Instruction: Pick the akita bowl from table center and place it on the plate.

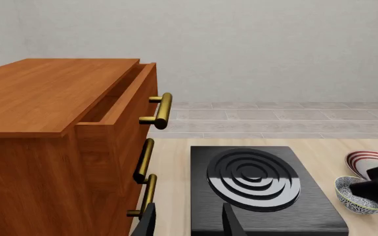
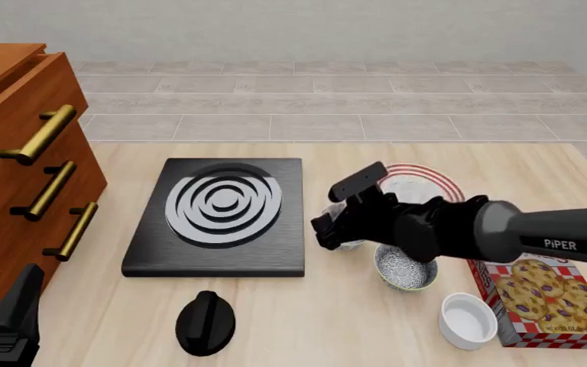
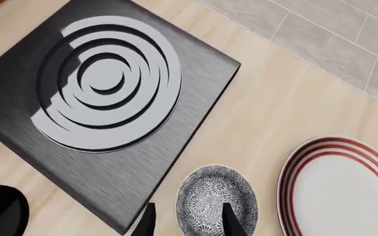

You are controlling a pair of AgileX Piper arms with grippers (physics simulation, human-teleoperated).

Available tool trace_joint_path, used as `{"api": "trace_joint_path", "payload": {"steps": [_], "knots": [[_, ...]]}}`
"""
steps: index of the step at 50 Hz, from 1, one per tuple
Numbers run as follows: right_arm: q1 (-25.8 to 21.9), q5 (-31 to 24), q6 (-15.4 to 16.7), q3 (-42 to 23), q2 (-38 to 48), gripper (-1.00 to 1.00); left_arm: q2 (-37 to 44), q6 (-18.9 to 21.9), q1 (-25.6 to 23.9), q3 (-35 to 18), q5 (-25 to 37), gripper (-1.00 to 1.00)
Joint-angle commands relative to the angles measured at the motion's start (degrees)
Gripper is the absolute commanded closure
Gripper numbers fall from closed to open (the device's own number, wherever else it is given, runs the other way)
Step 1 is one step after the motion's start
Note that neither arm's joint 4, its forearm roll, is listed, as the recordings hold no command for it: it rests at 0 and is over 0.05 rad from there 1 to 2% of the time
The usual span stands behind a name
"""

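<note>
We have the right hand [image 3: 187, 221] spread over the bowl [image 3: 217, 200], one finger [image 3: 232, 220] inside its rim: the grasp step. Next we close, lift, and carry to the plate [image 3: 346, 191] just beyond the hand.

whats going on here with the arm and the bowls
The right hand is lowered over the akita bowl, fingers open astride its rim, not yet lifting. The bowl sits on the table between the stove and the plate. The left hand waits open near the drawers.
</note>
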State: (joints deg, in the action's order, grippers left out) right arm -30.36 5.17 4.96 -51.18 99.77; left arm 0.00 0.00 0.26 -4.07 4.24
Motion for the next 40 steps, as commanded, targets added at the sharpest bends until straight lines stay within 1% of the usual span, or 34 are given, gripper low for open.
{"api": "trace_joint_path", "payload": {"steps": [1, 32, 40], "knots": [[0.0, 1.4, -0.5, 0.7, 1.0, -1.0, 0.0, 0.0, 0.0, 0.0, 0.0, -1.0], [0.0, 3.2, -1.4, 1.0, 2.9, -1.0, 0.0, 0.0, 0.0, 0.0, 0.0, -1.0], [0.8, 3.1, -0.9, 0.3, 3.8, -1.0, 0.0, 0.0, 0.0, 0.0, 0.0, -1.0]]}}
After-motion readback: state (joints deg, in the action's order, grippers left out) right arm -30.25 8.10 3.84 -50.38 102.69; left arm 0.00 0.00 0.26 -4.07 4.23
